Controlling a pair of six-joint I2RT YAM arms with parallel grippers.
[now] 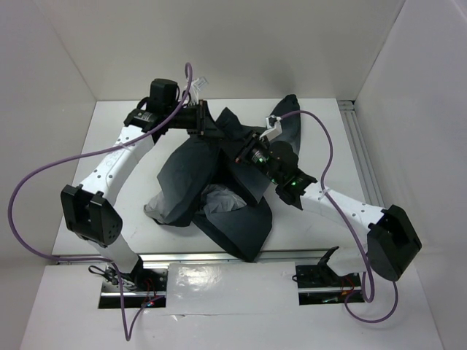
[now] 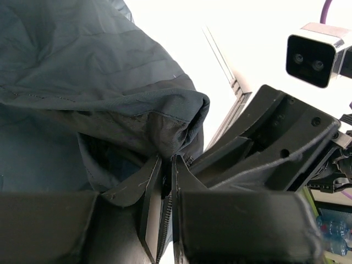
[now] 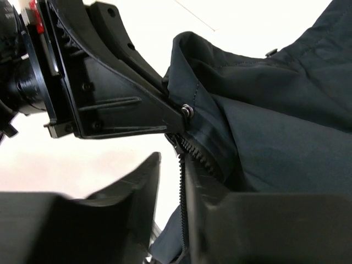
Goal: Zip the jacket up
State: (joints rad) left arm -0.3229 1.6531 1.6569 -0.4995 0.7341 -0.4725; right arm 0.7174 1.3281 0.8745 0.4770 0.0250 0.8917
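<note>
Left gripper (image 2: 164, 165) first: its fingers are pressed nearly together, and the jacket (image 1: 191, 173) is pinched between them. A strip of zip teeth (image 2: 163, 212) and a fold of dark fabric fill the slot. Over to the right gripper (image 3: 171, 159): its fingers stand slightly parted, with a sliver of bright tabletop (image 1: 292, 233) showing through the gap. The zip line runs down along the inner face of one finger, touching it; the other finger stands clear of it, so nothing is clamped.

From above, the jacket lies in a crumpled heap in the middle of the tabletop, with its pale grey lining (image 1: 219, 198) showing towards the near side. Both arms reach in and meet at its far edge, but there the fingertips are too small to read.

The wrist cameras fill that in. The left one shows the right gripper's black frame coming in just beside its own fingers, with the silver camera (image 2: 313, 52) above. The right one shows the left gripper's tip biting the jacket's folded hem, right above the zip.
</note>
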